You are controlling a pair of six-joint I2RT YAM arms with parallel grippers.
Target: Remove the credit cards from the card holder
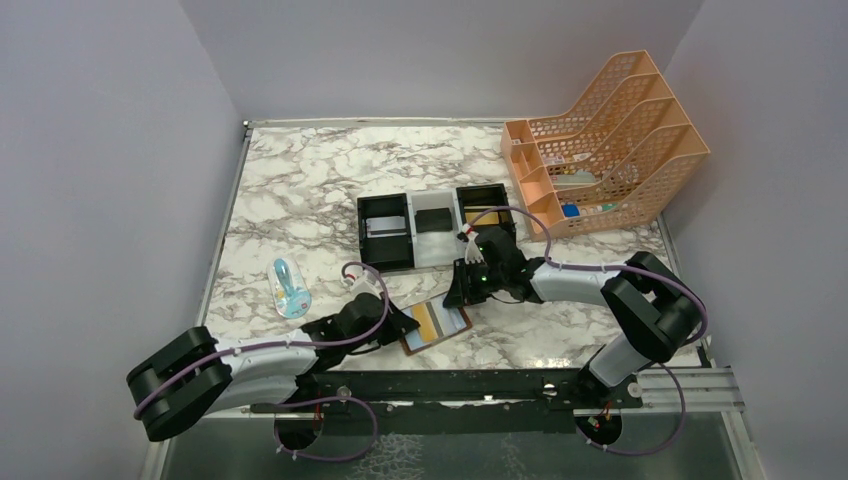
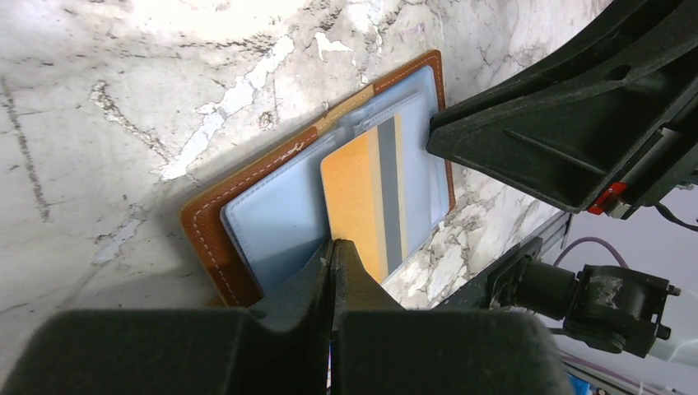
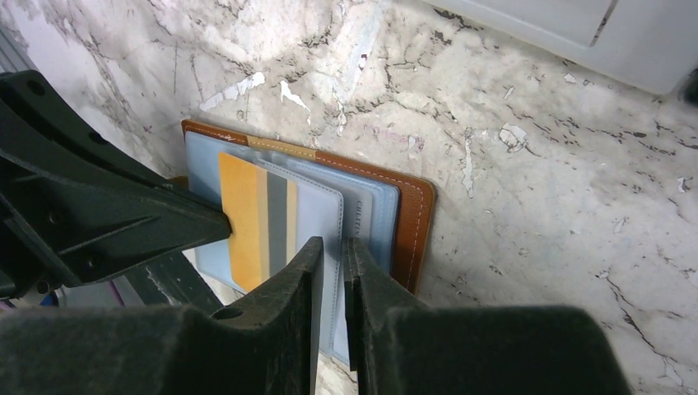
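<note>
Left gripper (image 2: 333,245) pinched shut on gold card (image 2: 354,197) edge; right gripper (image 3: 333,245) narrowly clamping card holder (image 3: 414,216) edge.

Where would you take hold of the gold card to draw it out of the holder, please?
Grip the card by the short end that pokes out past the holder's edge, coming in low from the left arm's side. The rest lies flat against the holder, offering no edge to pinch. The left hand is shut on that end.
</note>
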